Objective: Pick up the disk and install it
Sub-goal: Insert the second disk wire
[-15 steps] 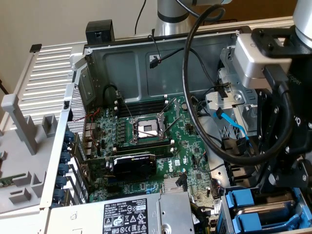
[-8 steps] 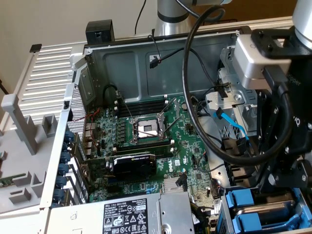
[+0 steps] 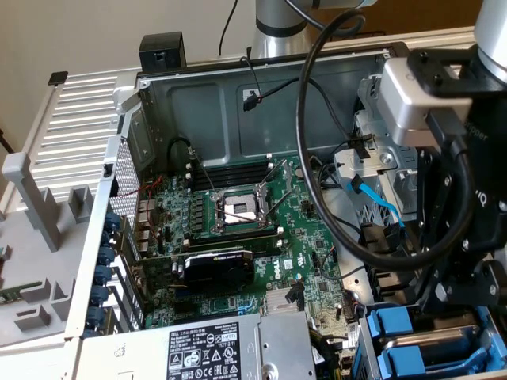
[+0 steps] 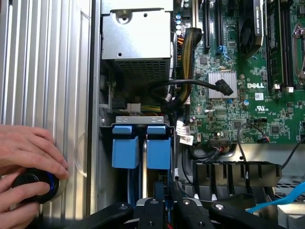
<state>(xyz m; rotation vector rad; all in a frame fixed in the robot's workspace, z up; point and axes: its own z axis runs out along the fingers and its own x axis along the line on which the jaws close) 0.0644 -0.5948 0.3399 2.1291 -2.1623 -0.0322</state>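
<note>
Exterior view: an open grey-metal computer case (image 3: 198, 95) lies with its green motherboard (image 3: 238, 237) exposed. The black-and-silver robot gripper (image 3: 444, 305) hangs over the drive bay at the exterior view's lower right. Beneath it sits the disk (image 3: 424, 342), a grey-metal drive in a bright blue plastic carrier frame, already partly down in the bay. A silver power-supply box with a black-and-white label (image 3: 210, 348) lies just beside the bay, toward the exterior view's left.

Wrist view: the disk's blue carrier tabs (image 4: 140, 145) stand side by side in the bay's slot, with the gripper's black fingers (image 4: 155, 210) drawn close together on the carrier's edge, pinching the disk. Beside the case, a person's hands (image 4: 28, 164) rest on a round black knob with a blue ring (image 4: 35, 186) on the ribbed silver desk (image 4: 47, 71).
</note>
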